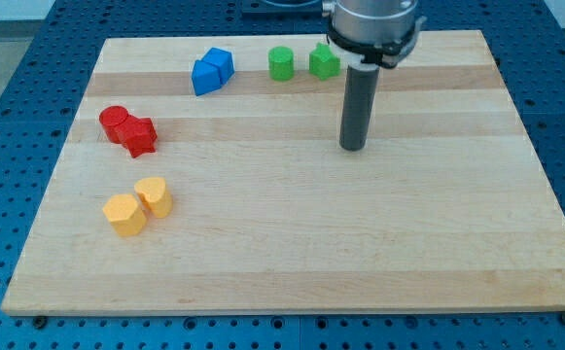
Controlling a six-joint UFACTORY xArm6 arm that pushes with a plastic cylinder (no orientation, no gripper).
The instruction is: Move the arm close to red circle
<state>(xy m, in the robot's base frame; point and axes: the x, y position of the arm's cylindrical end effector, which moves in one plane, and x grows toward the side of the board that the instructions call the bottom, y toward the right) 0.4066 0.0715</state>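
- Camera view, starting at my tip [353, 148]: there are no jaws on this arm, only a straight dark rod, so nothing opens, closes or is held; the tip rests on the pale wooden worktop [292, 253] in bare space, touching no block.
- Nearest to the tip, toward the view's top, a green plastic star-like block [323, 62] sits partly behind the arm's grey collar; just to its left stands a green plastic cylinder [281, 63]. Both sit near the worktop's far edge, out of any straight path to the left.
- Further to the tip's left and up, two blue plastic angular blocks [212, 71] lie touching each other, also above the line I would judge the tip needs.
- Well apart, down and left of the tip, two yellow plastic blocks [138, 205], a hexagon and a heart, sit side by side, below that line.
- Farthest off, to the tip's left near the worktop's left edge, lies the red plastic circle [115, 122], pressed against a red plastic star-shaped block [140, 136] on its right.
- Judgement: the approach has hardly begun. The star guards the circle's near side, so coming in slightly from the view's top should avoid nudging it.
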